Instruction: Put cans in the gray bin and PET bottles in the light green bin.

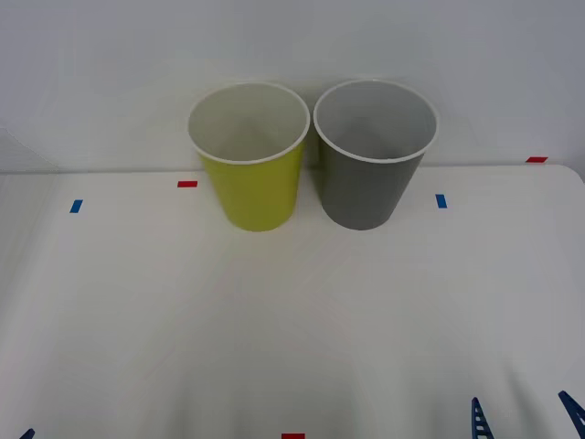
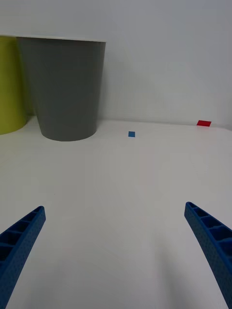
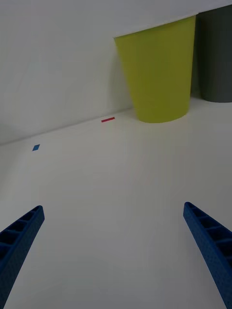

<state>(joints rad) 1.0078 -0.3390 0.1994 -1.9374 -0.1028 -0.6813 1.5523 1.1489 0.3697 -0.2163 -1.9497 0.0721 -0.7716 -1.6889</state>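
Table [image 1: 292, 320] white, light green bin [image 1: 251, 174] beside gray bin [image 1: 370, 169].

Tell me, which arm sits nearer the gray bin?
Right, probably. The right gripper waits open at the table's near edge, on the gray bin side; the left gripper, also open, faces the light green bin.

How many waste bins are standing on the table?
2. The light green bin stands at the table's far edge; the gray bin stands close beside it, on the robot's right.
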